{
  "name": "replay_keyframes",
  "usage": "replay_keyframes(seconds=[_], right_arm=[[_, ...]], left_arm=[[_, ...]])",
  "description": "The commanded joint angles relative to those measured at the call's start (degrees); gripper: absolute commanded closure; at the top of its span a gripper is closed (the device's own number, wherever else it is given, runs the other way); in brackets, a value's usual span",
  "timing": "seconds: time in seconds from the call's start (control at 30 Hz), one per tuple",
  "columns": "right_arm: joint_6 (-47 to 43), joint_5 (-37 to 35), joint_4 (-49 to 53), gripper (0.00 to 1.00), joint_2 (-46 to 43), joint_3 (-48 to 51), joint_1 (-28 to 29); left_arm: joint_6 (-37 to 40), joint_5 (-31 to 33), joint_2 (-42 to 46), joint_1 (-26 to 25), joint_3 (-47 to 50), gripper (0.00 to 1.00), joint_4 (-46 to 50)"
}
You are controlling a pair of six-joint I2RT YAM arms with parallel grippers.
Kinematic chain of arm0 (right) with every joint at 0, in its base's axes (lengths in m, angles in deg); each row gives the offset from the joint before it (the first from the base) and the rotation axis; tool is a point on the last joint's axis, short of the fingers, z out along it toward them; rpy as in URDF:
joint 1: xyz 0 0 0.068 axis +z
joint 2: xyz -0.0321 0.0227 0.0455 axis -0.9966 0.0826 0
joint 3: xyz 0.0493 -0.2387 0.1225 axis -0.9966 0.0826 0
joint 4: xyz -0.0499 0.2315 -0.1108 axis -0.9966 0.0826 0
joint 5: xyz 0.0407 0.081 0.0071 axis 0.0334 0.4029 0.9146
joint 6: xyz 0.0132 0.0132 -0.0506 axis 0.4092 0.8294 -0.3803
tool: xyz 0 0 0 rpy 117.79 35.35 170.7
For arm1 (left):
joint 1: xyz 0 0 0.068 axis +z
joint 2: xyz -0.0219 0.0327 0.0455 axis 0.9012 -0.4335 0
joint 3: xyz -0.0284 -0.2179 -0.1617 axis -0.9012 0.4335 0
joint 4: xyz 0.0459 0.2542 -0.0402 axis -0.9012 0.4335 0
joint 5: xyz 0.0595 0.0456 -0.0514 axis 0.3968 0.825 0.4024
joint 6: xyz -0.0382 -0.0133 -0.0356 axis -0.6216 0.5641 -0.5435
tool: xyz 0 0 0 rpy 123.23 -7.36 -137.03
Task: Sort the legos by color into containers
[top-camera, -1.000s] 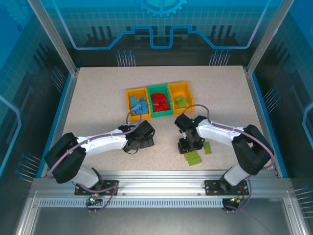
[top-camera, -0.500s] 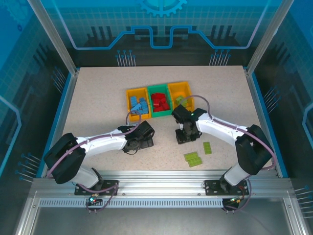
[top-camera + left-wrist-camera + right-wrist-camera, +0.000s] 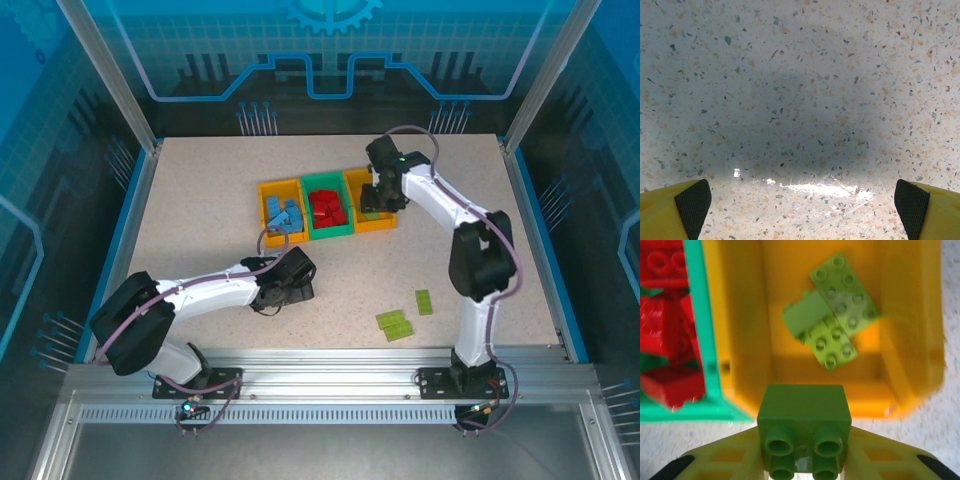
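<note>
Lime brick (image 3: pixel 804 422) in my right pincer (image 3: pixel 802 462), at the bin

My right pincer is clamped on the lime brick at the near rim of the right orange-yellow bin (image 3: pixel 907 340), where green legos (image 3: pixel 837 315) lie. My left pincer (image 3: pixel 800 205) gapes wide, holding nothing, over the bench (image 3: pixel 790 75). Loose legos (image 3: pixel 395 322) lie well apart from the bins.

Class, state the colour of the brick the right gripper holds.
The brick is green, clearest in the right wrist view.
</note>
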Motion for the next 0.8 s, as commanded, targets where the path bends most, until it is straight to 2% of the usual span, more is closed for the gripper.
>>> replay_keyframes(seconds=[0.0, 0.07, 0.1, 0.13, 0.2, 0.33, 0.57, 0.77], right_arm=[[-0.49, 0.61, 4.56, 0.6, 4.86, -6.44, -1.34], [-0.23, 0.85, 4.92, 0.55, 6.82, -8.67, -2.21], [-0.09, 1.28, 4.74, 0.49, 7.27, -9.27, -2.58], [0.01, 1.66, 4.57, 0.42, 7.28, -9.47, -2.89], [-0.26, 2.37, 4.5, 0.2, 6.12, -9.03, -3.0], [-1.3, 2.8, 2.62, 0.17, -0.94, -1.66, -2.16], [-3.74, 5.05, 2.73, 0.09, -18.58, 25.16, 2.62], [2.64, 3.42, 2.27, 0.05, -28.83, 42.98, 9.81]], left_arm=[[-0.69, 0.01, 0.62, -0.54, -0.06, 0.01, -0.23], [-0.49, -0.15, 0.55, -0.71, -0.16, 0.01, -0.17], [-0.49, -0.06, 0.48, -0.68, -0.21, 0.01, -0.15], [-0.56, -0.02, 0.4, -0.71, -0.31, 0.01, -0.16], [-0.63, -0.1, 0.14, -0.76, -0.26, 0.01, -0.24], [-0.97, -0.25, -0.38, -0.85, -0.14, 0.01, -0.81], [-1.2, -0.82, -1.13, -1.07, 0.55, 0.01, -2.44], [-1.1, -0.76, -1.1, -1.15, 0.79, 0.01, -2.71]])
